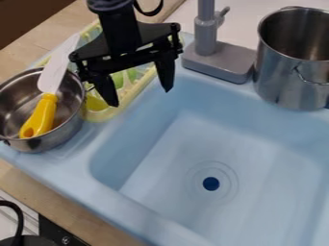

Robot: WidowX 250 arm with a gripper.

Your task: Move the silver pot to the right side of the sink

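Light blue plastic sink (173,149), biggest thing, basin opens below and to the right of the gripper in the view. Black two-finger gripper (141,97) is at upper left over the sink's edge, fingers (166,79) spread apart, open. Tall, cylindrical silver metal pot (276,84) stands upright well to the gripper's right, at the sink's upper rim, just beside the faucet. Shallow, round silver metal pot (55,141) sits near the gripper's left, on the sink's left rim. Yellow-green plastic rack (133,96) is behind and beneath the gripper. Grey faucet (218,60) with block base, right of gripper. White-bladed knife with yellow handle (42,115) left of gripper, tilted, handle inside the shallow pot, blade out over its rim. Round dark blue drain (211,183), lower right of gripper, in the basin floor.
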